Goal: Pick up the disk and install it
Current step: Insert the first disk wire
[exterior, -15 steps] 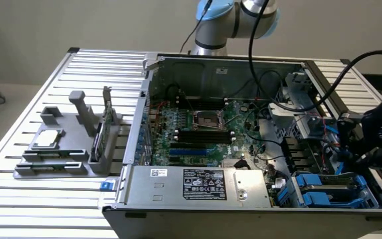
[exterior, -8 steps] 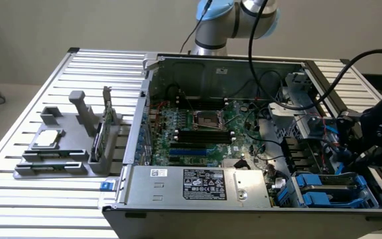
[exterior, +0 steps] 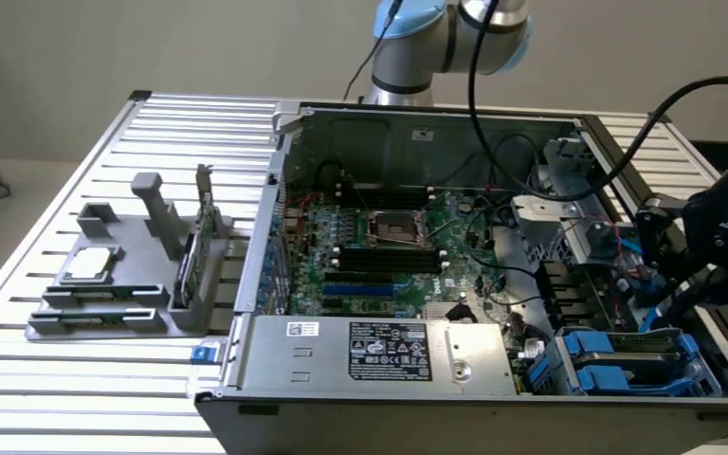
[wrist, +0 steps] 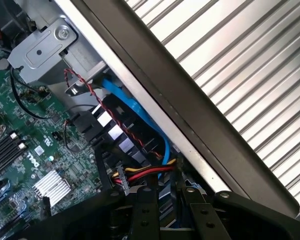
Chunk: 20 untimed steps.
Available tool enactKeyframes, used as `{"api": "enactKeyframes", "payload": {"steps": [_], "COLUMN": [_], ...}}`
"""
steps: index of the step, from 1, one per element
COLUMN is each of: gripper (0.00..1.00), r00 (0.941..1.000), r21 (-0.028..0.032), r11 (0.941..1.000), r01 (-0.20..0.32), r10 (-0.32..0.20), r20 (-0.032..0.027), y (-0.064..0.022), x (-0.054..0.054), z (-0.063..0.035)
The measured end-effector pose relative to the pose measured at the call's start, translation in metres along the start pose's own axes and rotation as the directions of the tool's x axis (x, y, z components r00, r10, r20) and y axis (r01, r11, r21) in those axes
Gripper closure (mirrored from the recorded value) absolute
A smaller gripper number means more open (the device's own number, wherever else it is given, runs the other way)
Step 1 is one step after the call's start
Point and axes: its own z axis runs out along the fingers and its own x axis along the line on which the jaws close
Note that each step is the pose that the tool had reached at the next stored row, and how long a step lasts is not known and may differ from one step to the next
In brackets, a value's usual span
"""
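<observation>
The disk (exterior: 648, 353) stands on edge in the drive cage in the corner of the open computer case (exterior: 276, 237), at the exterior view's right. Its blue rails show at its two ends, and its long axis runs, it seems, roughly along the case's near wall. I cannot tell which end leads, and its label is not readable.

The gripper (wrist: 166, 200) hangs just above that corner, inside the case wall. It grips nothing.

Also in the case, the motherboard (wrist: 25, 165) carries the word "DELL". A blue data cable (wrist: 135, 107) and yellow, red and black power leads (wrist: 142, 172) run beside it. The power supply (exterior: 377, 355) has white and black labels whose print is too small to read.
</observation>
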Motion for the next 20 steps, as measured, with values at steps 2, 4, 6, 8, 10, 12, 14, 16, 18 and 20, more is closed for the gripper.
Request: {"api": "enactKeyframes", "payload": {"steps": [2, 4, 6, 8, 10, 12, 14, 16, 18, 20], "gripper": [0.75, 0.75, 0.75, 0.75, 0.75, 0.75, 0.75, 0.75, 0.75, 0.75], "r00": [1.0, 1.0, 1.0, 1.0, 1.0, 1.0, 1.0, 0.9997, 0.9991, 0.9979], "r21": [-0.0018, -0.0027, -0.0033, -0.0037, -0.0041, -0.0056, -0.0129, -0.0236, -0.0311, -0.0339], "r11": [1.0, 1.0, 1.0, 1.0, 1.0, 1.0, 0.9999, 0.9997, 0.9995, 0.9994], "r01": [0.0, 0.0, 0.0, 0.0, 0.0, 0.0, 0.001, 0.003, 0.006, 0.01], "r10": [0.0, 0.0, 0.0, 0.0, 0.0, 0.0, -0.001, -0.003, -0.005, -0.008], "r20": [-0.0016, -0.0023, -0.0027, -0.0029, -0.0029, -0.0012, 0.0071, 0.0224, 0.0416, 0.064], "y": [0.0006, 0.0021, 0.0043, 0.0053, 0.0053, 0.0052, 0.005, 0.0051, 0.0049, 0.0041], "x": [0.002, 0.005, 0.008, 0.01, 0.01, 0.01, 0.01, 0.01, 0.01, 0.011], "z": [-0.0042, -0.0094, -0.0153, -0.0201, -0.0202, -0.0203, -0.0202, -0.0204, -0.0203, -0.0204]}}
